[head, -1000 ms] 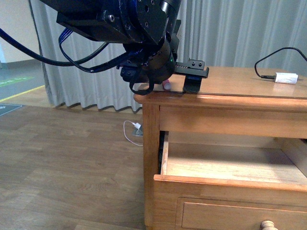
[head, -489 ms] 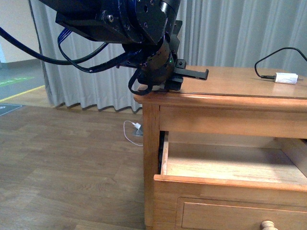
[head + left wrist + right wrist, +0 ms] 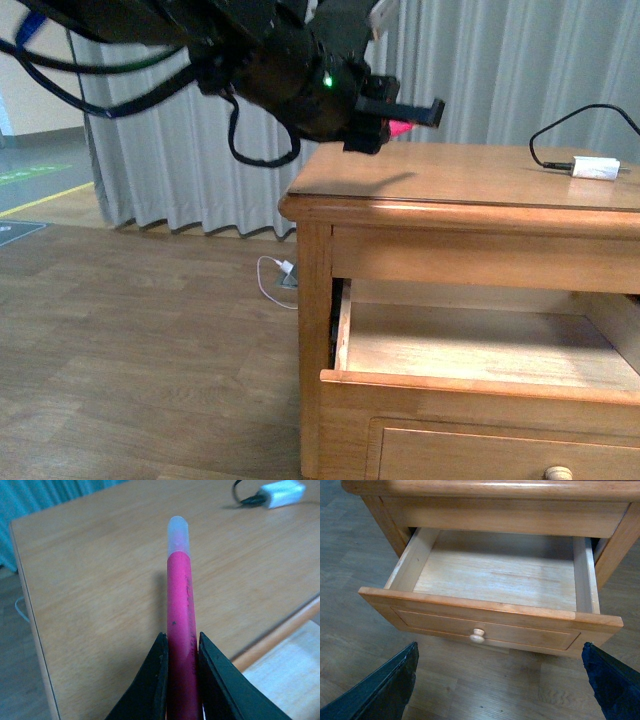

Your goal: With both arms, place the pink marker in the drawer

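Honey-coloured wood nearest us, is that the drawer [image 3: 445,622]?
Yes, pulled well out, with its round knob [image 3: 478,636] in the middle of the front and bare boards inside
And the right claw [image 3: 499,652]?
Released. Its two black fingers [image 3: 390,685] are spread wide at either edge of the right wrist view with nothing between them. It faces the drawer front from above the wooden floor [image 3: 470,690]
Where is the pink marker [image 3: 180,605]?
Not in the drawer. It hangs above the worktop [image 3: 90,580], clear of the surface and over the left part, with a shadow on the wood beneath
What holds it?
The left claw [image 3: 181,640], clenched on the pink barrel with a finger pressed to each side. The pale cap end sticks out beyond the fingertips and points across the worktop
Anything farther along?
A small white charger [image 3: 281,492] with a black cable [image 3: 249,500] plugged into it. It lies toward the right far side of the worktop, well apart from the marker
And behind?
A grey curtain [image 3: 500,60] hangs to the floor behind the cabinet, and a white cord [image 3: 272,280] lies on the floor near the cabinet's left side
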